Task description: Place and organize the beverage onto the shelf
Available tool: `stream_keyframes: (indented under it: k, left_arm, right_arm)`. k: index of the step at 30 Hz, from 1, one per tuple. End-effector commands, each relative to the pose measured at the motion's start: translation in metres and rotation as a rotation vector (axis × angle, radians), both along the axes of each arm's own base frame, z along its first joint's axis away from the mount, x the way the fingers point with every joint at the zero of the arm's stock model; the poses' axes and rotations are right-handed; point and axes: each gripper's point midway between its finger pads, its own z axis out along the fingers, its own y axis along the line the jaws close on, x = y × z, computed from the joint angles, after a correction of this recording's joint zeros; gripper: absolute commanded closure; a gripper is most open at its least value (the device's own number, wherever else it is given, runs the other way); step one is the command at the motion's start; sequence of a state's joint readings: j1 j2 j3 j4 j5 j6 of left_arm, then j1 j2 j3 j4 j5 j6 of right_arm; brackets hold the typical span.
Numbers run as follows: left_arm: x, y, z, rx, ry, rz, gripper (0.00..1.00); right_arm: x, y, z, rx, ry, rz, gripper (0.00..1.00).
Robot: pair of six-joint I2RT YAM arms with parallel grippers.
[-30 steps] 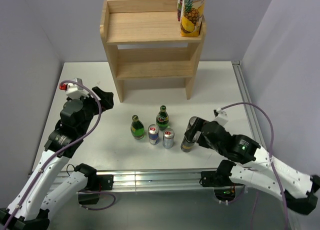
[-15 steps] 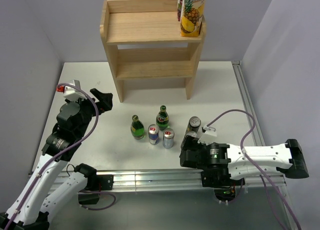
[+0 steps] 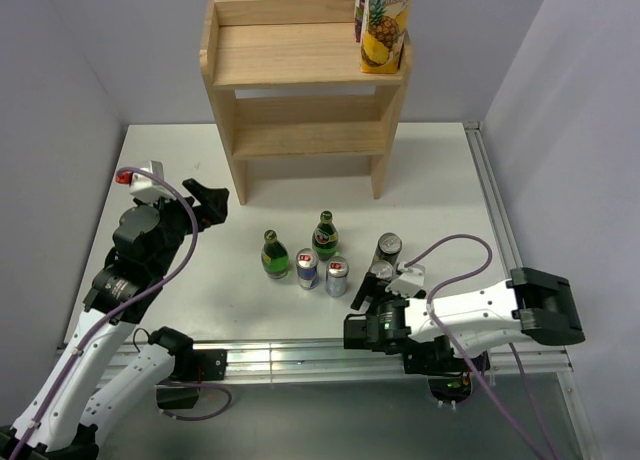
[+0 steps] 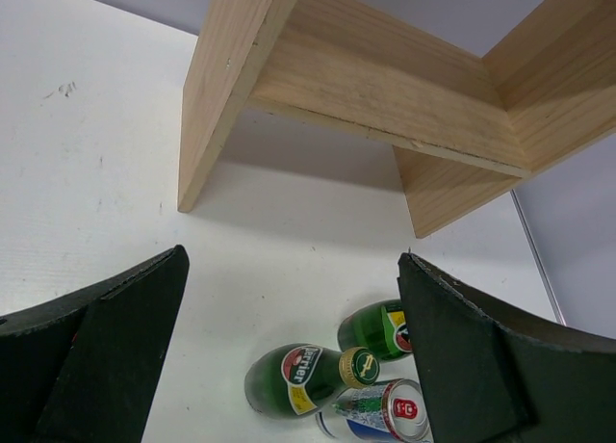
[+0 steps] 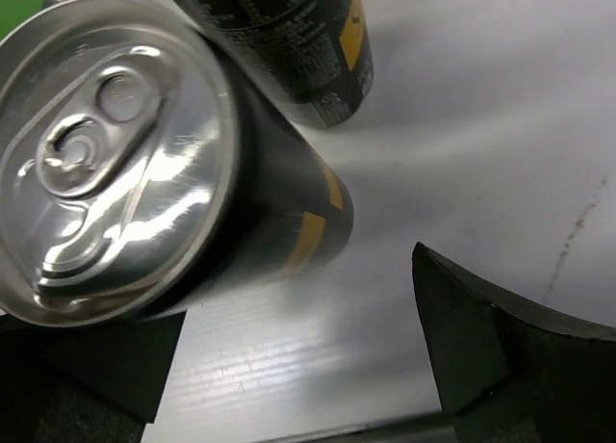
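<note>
My left hand [image 3: 207, 202] hangs wide open off to the left. My right hand [image 5: 289, 366] is open too, down low on the white counter [image 3: 440, 180], with a tall black can with yellow marks [image 5: 144, 173] beside its spread fingers. The second black can [image 3: 388, 248], the green glass bottles [image 3: 274, 255] and the slim blue-and-silver cans [image 3: 337, 277] stand on the counter too, in front of the light wooden shelf [image 3: 300, 70].

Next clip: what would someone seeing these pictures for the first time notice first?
Likely the pineapple juice carton standing at the right end of the top tier of the wooden shelf. Then the two green bottles, two blue-and-silver cans and two black cans clustered mid-table in front of it, and the right tool, open and low beside the nearer black can, whose silver lid fills the right wrist view.
</note>
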State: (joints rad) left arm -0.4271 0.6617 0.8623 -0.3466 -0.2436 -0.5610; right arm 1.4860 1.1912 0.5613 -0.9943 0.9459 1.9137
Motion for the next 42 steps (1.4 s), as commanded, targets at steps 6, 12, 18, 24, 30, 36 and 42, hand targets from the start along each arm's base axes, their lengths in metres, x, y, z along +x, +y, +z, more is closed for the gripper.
stream_keyframes:
  k: [6, 12, 18, 24, 30, 36, 42]
  left_arm:
    - [-0.002, -0.008, 0.011, 0.003, -0.047, -0.053, 0.03]
    - [-0.001, -0.012, 0.009, 0.001, -0.046, -0.071, 0.03]
    - [0.000, -0.014, 0.006, 0.005, -0.033, -0.077, 0.03]
    - [0.002, -0.014, 0.005, 0.008, -0.031, -0.076, 0.03]
    - [0.002, -0.015, 0.003, 0.010, -0.027, -0.079, 0.03]
    - [0.002, -0.015, 0.002, 0.013, -0.019, -0.079, 0.03]
    - [0.003, -0.015, 0.001, 0.014, -0.017, -0.076, 0.03]
  right_arm:
    - [0.027, 0.002, 0.010, -0.039, -0.240, -0.044, 0.00]
    - [0.034, -0.002, 0.008, -0.083, -0.325, -0.058, 0.00]
    - [0.042, 0.003, 0.013, -0.132, -0.386, -0.057, 0.00]
    - [0.051, 0.003, 0.014, -0.128, -0.411, -0.068, 0.08]
    - [0.058, 0.005, 0.005, -0.125, -0.409, -0.078, 0.20]
    - [0.068, 0.012, -0.005, -0.134, -0.387, -0.085, 0.34]
    - [0.069, 0.010, -0.005, -0.157, -0.350, -0.083, 1.00]
